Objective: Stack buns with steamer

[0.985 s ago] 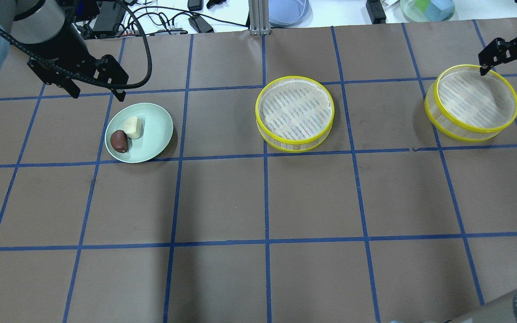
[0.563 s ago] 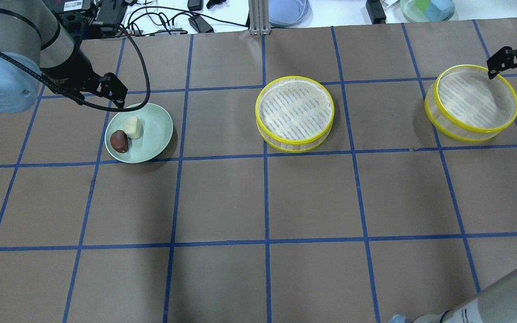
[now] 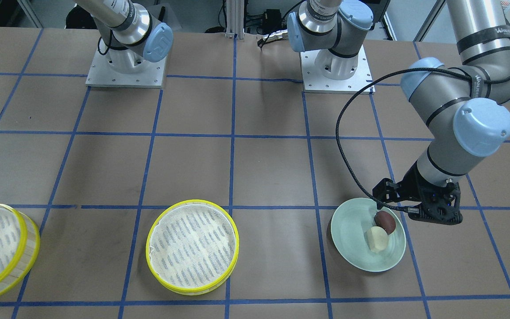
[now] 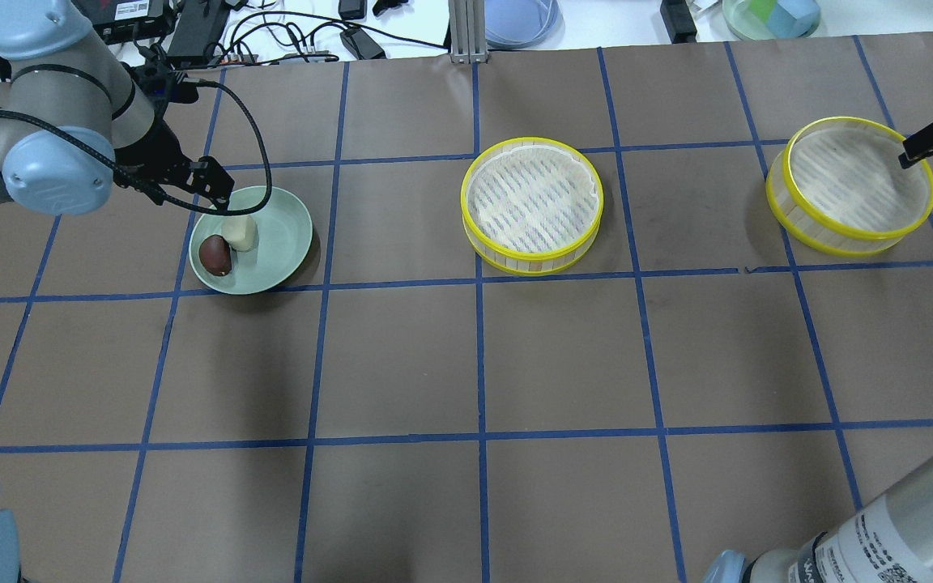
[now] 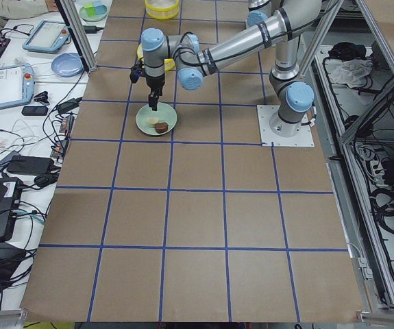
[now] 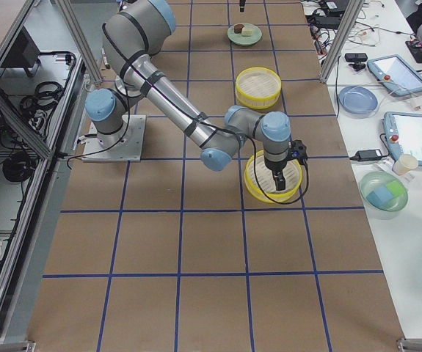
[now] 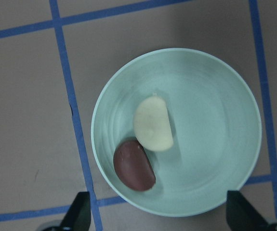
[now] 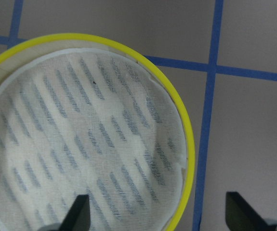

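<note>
Lowered since a second ago, the left gripper (image 7: 160, 211) is held spread above the plate (image 4: 284, 235) bearing brown bun (image 4: 215, 254) and cream bun (image 4: 241, 235); past the middle tier (image 4: 531, 202), the rim of the right tier (image 4: 847, 182) is straddled by the spread right gripper (image 8: 158, 212).

The table (image 4: 564, 356) is covered with brown paper, and blue tape (image 4: 481, 364) divides it into large squares. An aluminium post (image 4: 460, 31) stands at its far edge. Along that edge runs a white bench (image 5: 25, 56) with two tablets (image 5: 8, 86), black cables (image 5: 63, 123), a blue plate (image 5: 66, 65) and a bowl (image 6: 382, 192) holding coloured blocks. On the opposite long side there is a grey metal frame (image 5: 348, 240) with more cables behind it. The light is bright and even.
</note>
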You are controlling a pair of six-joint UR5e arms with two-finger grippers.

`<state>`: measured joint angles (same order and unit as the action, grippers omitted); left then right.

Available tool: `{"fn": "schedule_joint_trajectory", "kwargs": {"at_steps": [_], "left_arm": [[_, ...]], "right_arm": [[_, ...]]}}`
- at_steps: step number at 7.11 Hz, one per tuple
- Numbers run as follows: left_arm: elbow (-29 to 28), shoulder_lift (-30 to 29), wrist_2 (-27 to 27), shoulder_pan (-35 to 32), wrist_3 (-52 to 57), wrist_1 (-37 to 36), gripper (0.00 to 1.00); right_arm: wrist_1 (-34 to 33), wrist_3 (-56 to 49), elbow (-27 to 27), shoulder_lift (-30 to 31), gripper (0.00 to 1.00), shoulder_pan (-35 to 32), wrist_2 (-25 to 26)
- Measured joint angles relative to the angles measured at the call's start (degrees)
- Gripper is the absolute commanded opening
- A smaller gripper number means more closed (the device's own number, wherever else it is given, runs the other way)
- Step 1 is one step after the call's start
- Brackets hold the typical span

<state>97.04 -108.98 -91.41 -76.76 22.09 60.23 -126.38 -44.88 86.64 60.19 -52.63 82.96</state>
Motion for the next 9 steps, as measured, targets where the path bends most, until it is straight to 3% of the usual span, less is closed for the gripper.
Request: {"fn": "schedule_joint_trajectory", "kwargs": {"at_steps": [1, 3, 4, 5, 6, 7, 9], "left_arm": [[0.0, -3.0, 0.3, 0.6, 0.1, -2.9, 1.00], [-0.6, -7.8, 2.9, 0.9, -0.6, -6.7, 1.00], [-1.0, -9.3, 4.7, 0.9, -1.0, -8.5, 0.92], [-1.3, -10.8, 5.6, 0.9, -1.4, -10.1, 0.63], [-1.5, -12.0, 5.9, 0.9, -1.4, -11.1, 0.25], [-1.6, -12.8, 6.0, 0.9, -1.2, -11.9, 0.00], [-2.8, -13.2, 5.8, 0.9, -1.0, -12.2, 0.00]], "right_arm": [[0.2, -0.9, -0.3, -0.8, 1.00, 0.8, 0.2], [0.2, -1.2, -2.4, -4.0, 0.86, 1.4, 0.3], [0.2, -1.2, -4.2, -5.9, 0.83, 1.5, 0.0], [0.2, -1.2, -5.5, -7.3, 0.66, 1.5, -0.2], [0.2, -1.1, -6.0, -8.0, 0.55, 1.5, -0.3], [0.2, -1.0, -6.2, -8.5, 0.47, 1.5, -0.4], [0.4, -0.9, -6.2, -8.7, 0.31, 1.5, -0.5]]}}
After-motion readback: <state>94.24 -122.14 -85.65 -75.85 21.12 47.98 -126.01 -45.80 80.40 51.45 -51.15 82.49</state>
